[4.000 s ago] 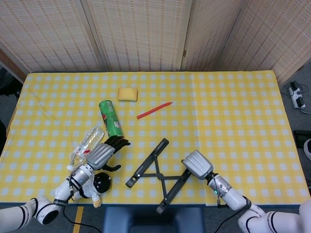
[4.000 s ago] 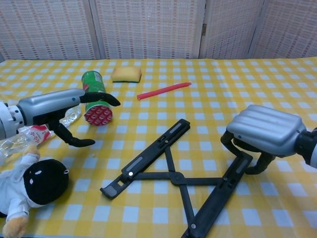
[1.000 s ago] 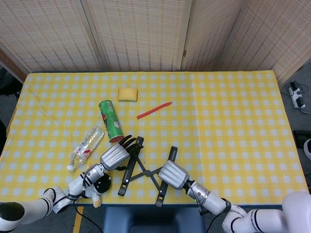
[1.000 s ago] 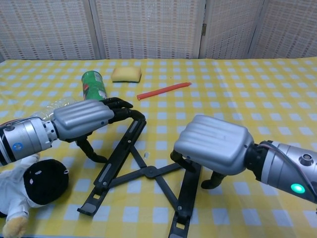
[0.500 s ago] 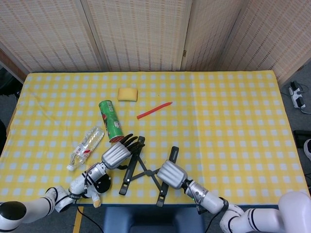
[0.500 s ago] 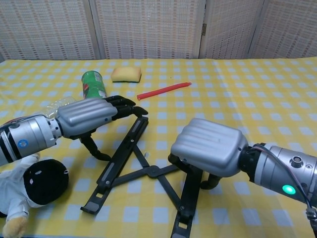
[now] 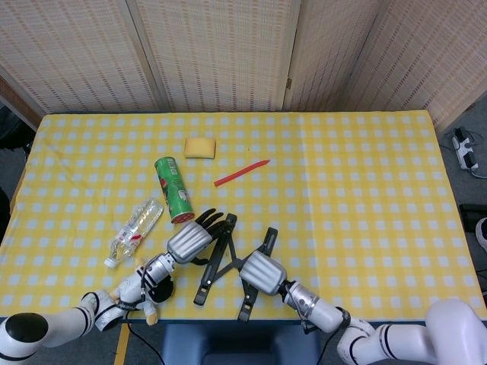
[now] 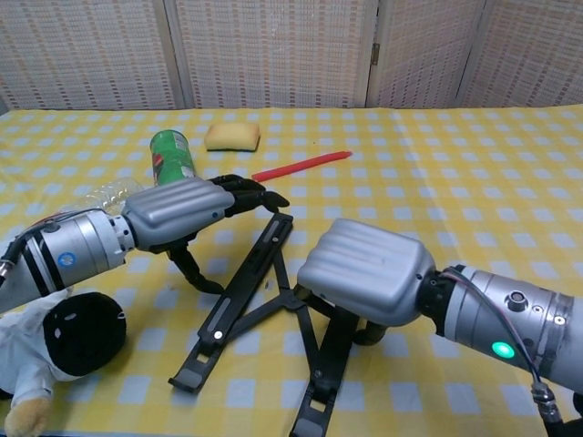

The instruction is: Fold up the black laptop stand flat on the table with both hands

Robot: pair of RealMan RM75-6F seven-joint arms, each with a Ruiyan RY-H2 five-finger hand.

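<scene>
The black laptop stand (image 7: 218,262) (image 8: 244,293) lies near the table's front edge. Its two bars form a narrow X and are close together. My left hand (image 7: 190,241) (image 8: 178,215) lies along the outer side of the left bar. Its fingers are stretched out and reach that bar's far end, while the thumb points down at the cloth. My right hand (image 7: 262,272) (image 8: 364,269) covers the middle of the right bar (image 8: 321,387), with fingers curled under and around it.
A green can (image 7: 175,190) (image 8: 171,155) and a clear bottle (image 7: 135,226) lie left of the stand. A plush toy (image 7: 156,287) (image 8: 55,341) sits under my left forearm. Farther back lie a yellow sponge (image 7: 200,147) and a red strip (image 7: 242,172).
Over four seconds the stand's bars have swung from a wide spread to a narrow X. Both hands have moved inward toward each other, and the left bar's far end has swung to the left.
</scene>
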